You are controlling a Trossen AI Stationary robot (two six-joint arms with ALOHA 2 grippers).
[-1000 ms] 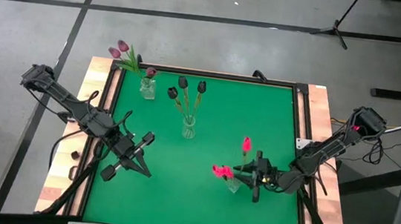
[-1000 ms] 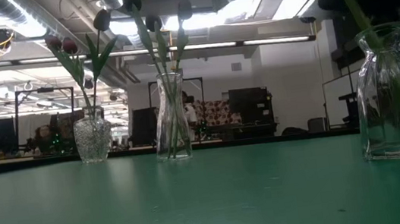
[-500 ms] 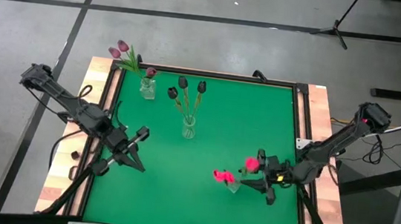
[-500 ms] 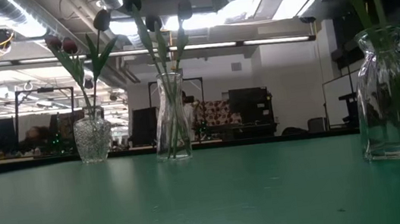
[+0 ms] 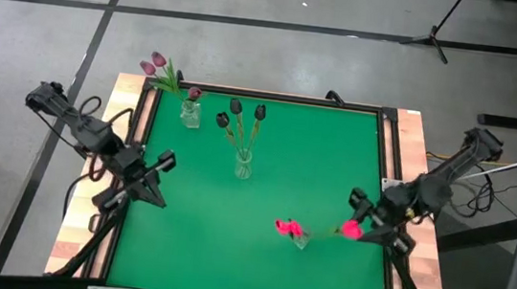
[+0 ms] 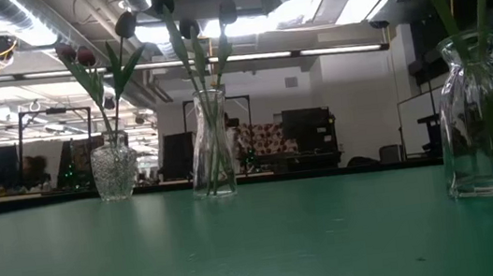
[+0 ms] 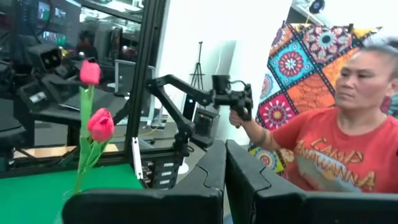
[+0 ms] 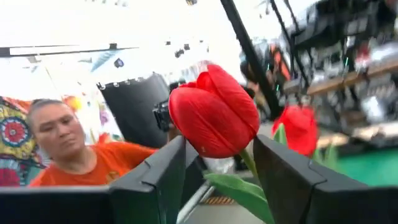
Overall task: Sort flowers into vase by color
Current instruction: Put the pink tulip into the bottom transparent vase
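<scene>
Three glass vases stand on the green mat. The far-left vase holds mauve flowers. The middle vase holds near-black ones. The near-right vase holds a pink flower and a second one whose head leans toward the table's right. My right gripper is open at that head, with a finger on either side of it. My left gripper is shut, holds nothing, and hangs over the table's left edge. My right gripper's fingers stand level on either side of the leaning tulip's head and stem, coming from the table's right. Whether either finger touches the flower, I cannot tell. The stem's lower end stays in the near-right vase.
A person in a red shirt stands beyond the table's right side with a hand on a small dark arm. Wooden borders frame the mat. In the low view the near-right vase stands close, with open mat toward the other two.
My right gripper has drawn back toward the table's right edge, rising and tipping upward. The pink tulip's head has swung from over the mat beyond the vase to the vase's right, while its stem has stayed in the vase. My left gripper has pulled back toward the table's left edge.
</scene>
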